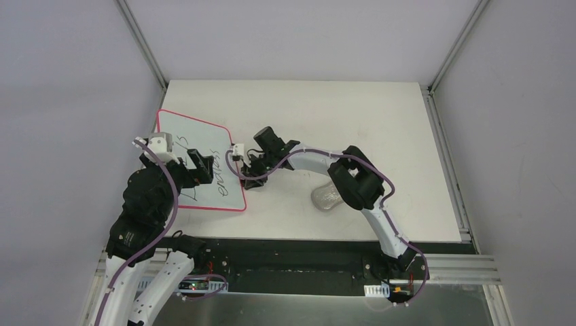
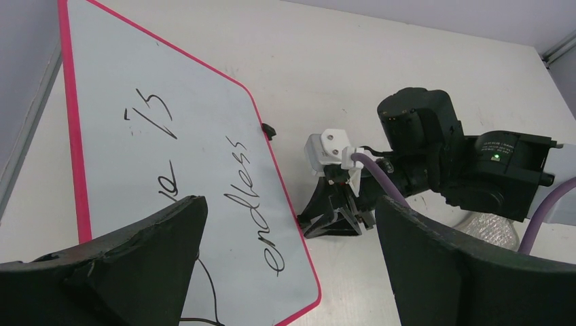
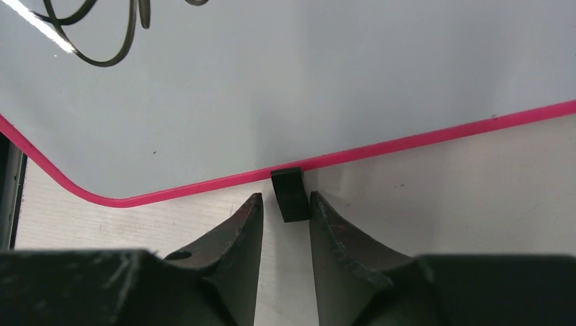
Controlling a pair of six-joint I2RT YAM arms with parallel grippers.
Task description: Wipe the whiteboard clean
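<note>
Near the counter's (image 3: 462, 204) left edge my right claw (image 3: 285, 205) straddles the whiteboard's (image 3: 326, 81) black tab (image 3: 289, 189), unclenched; an off-centre pinch could skew it; left claw (image 2: 292, 207) gapes

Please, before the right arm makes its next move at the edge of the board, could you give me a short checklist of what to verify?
1. The right gripper straddles the black tab on the edge of the whiteboard: ok.
2. Its fingers are closed firmly on the tab: not ok, a slim gap shows on one side.
3. The left gripper is open, over the board: ok.
4. The handwriting is wiped: not ok, "endless" is there.
5. An eraser is located: cannot tell, none in view.
</note>
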